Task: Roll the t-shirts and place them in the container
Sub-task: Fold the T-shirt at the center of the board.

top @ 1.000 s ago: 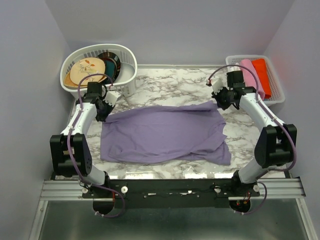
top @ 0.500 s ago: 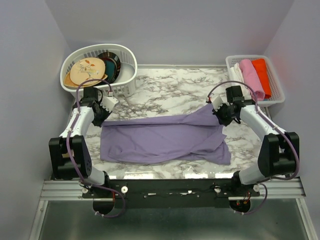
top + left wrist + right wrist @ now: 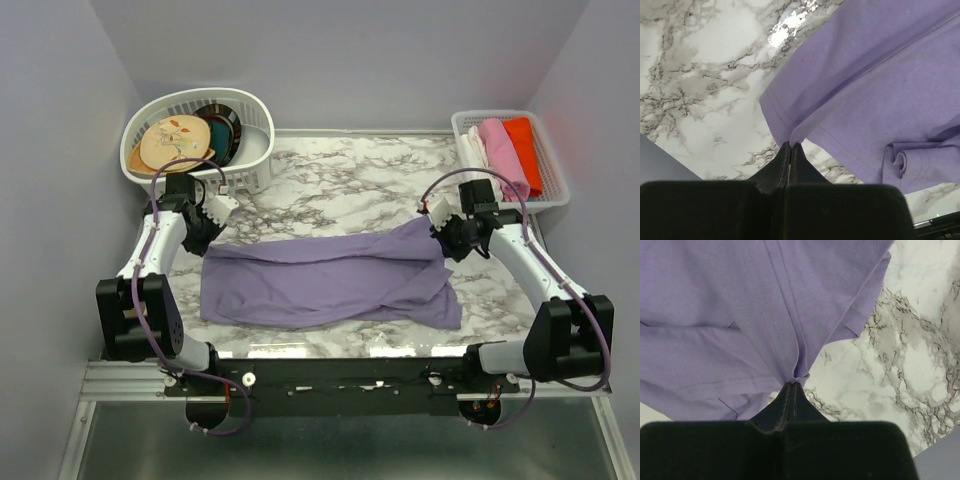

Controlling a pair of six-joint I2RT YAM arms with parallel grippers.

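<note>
**Item under inspection:** 1 lavender-purple short-sleeved cloth t-shirt (image 3: 330,285). It lies broadside on the marble-patterned table top (image 3: 340,175) and spans the gap between my 2 pincers. Its near hem rests flat, on the side toward my bases. Its far edge is raised off the surface at both ends and sags between them.

**Grip:** My left pincer (image 3: 790,148) is clamped on the far left corner, fingertips pressed together with a hemmed fold caught between them. My right pincer (image 3: 793,386) is likewise clamped on the far right corner, with cloth bunched at the tips.

**Assessment:** The opening fold, or first turn of the roll, appears to be in hand. No roll is formed yet. The next move calls for both pincers to carry the far edge toward me evenly, keep it taut, and lay it down straight.

**Surroundings:** Beyond my left pincer stands a white oval plastic basket (image 3: 252,165) of round patterned plates (image 3: 175,140). Beyond my right pincer stands a white rectangular plastic basket (image 3: 556,180) of folded cloths (image 3: 505,150).
</note>
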